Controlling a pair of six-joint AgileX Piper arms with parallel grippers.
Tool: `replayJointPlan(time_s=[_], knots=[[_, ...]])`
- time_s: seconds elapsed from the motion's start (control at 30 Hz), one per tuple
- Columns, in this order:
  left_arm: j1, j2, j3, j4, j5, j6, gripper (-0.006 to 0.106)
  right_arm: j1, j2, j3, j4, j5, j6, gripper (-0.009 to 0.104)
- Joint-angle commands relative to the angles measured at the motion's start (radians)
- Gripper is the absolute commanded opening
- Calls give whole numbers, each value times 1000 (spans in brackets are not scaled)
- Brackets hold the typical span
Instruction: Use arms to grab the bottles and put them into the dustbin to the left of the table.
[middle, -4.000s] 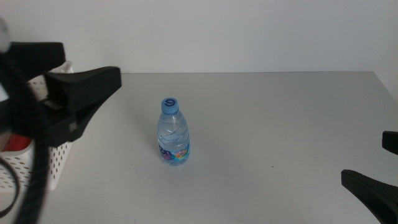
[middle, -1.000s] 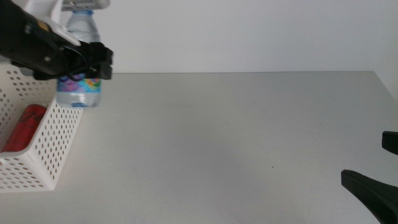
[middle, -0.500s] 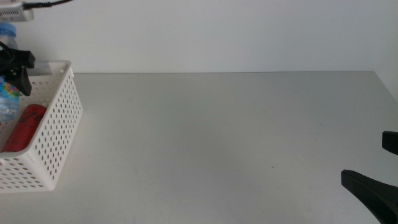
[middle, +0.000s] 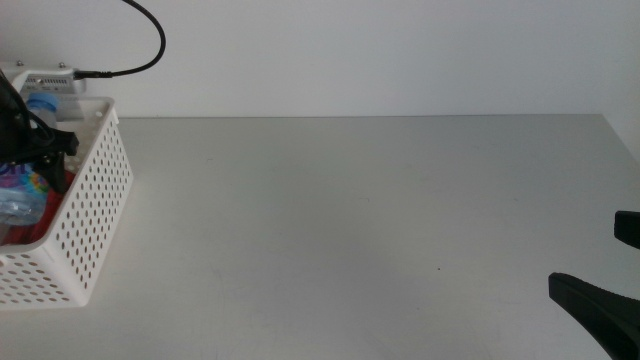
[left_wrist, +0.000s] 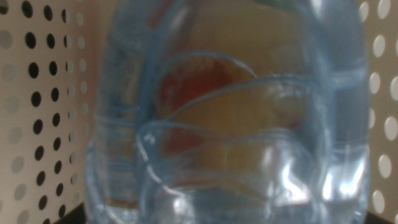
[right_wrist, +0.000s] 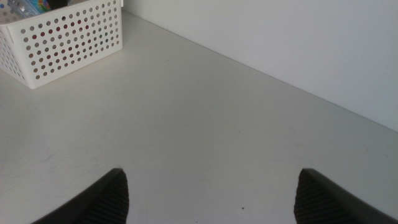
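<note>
Left tool (middle: 40, 150) inside white dustbin (middle: 95, 220), pinching water bottle (left_wrist: 230, 118); label unreadable. Right tool (right_wrist: 208, 196) spread above desk (middle: 380, 220).

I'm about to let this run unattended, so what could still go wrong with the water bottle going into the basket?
The left gripper holds the water bottle low inside the dustbin. The red can shows through the bottle, so on release it may land on the can and roll or tip. The gripper sits close to the perforated wall; pulling out carelessly could snag the rim and drag the dustbin. The right gripper waits open over the table, no hazard.
</note>
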Motion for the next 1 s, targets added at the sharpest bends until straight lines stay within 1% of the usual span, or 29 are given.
replayJointPlan(time_s=[0.0, 0.13, 0.2, 0.23, 0.27, 0.57, 0.73, 0.83, 0.97], knots=[[3, -52, -42, -13, -35, 13, 34, 1, 2, -24, -1, -68, -13, 68], [3, -50, -42, -15, -49, 26, 65, 1, 2, -24, -1, -68, -13, 68], [3, -51, -42, -17, -56, 26, 84, 1, 2, -24, -1, -68, -13, 68], [3, -51, -42, -21, -57, 26, 91, 1, 2, -24, -1, -68, -13, 68], [3, -51, -42, -34, -57, 24, 94, 1, 2, -24, -1, -68, -13, 68], [1, -110, -42, -98, -19, 24, 94, 1, 2, -24, -1, -68, -13, 68], [-12, -193, -42, -179, -23, 24, 94, 1, 2, -24, -1, -68, -13, 68], [-55, -250, -42, -205, -37, 37, 94, 1, 2, -24, -1, -68, -13, 68], [-161, -356, -18, -218, -136, 41, 92, 1, 2, -24, -1, -68, -13, 68]])
